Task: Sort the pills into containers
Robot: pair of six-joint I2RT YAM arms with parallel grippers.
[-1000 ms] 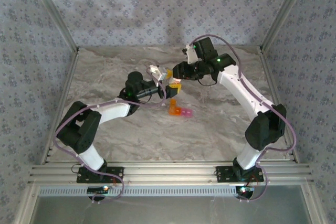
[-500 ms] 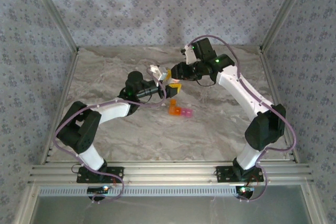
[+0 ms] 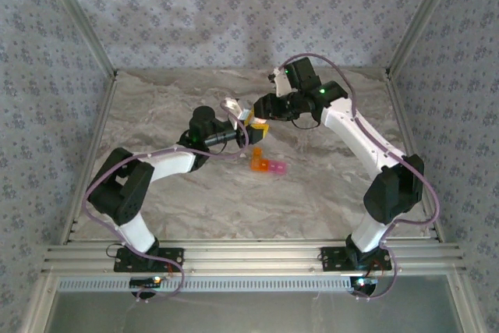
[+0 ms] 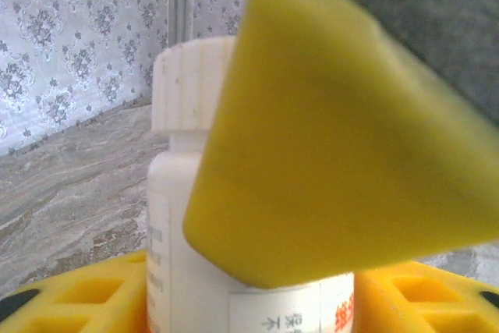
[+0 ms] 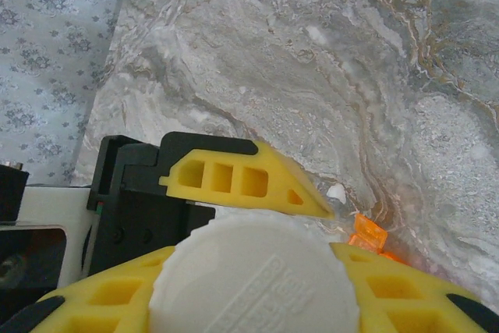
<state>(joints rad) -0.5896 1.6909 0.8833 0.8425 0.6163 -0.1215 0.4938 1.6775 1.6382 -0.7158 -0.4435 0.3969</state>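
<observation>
**Handover at mid-table.** Over the grey-veined marble table (image 3: 195, 216), your left arm (image 3: 156, 165) and right arm (image 3: 355, 126) meet on 1 small white plastic bottle (image 4: 183, 193). The right pincer (image 5: 257, 306) is clenched on its ribbed white cap (image 5: 253, 274). The left pincer (image 4: 249, 306) has its yellow fingers (image 4: 70, 294) on either side of the labelled body, and you cannot tell whether they press it. The strip of joined translucent plastic compartments, orange to pink (image 3: 267, 165), lies on the table on the base side of both pincers, near them but touched by neither.

Judged from this, the step in hand is opening the bottle, and sorting has not begun. The next move calls for a firm hold on the body from your left pincer, a twist of the cap from your right, and an upright bottle so nothing spills.

The top view gives you the strip's whole length and both arms' reach. The left wrist view gives the label, with a yellow wedge (image 4: 335, 138), seemingly the right pincer's finger, crossing in front of it. The right wrist view looks down on the cap, with 1 orange compartment (image 5: 366, 232) beyond it and a tiny white speck (image 5: 337, 191), too small to call a pill.
</observation>
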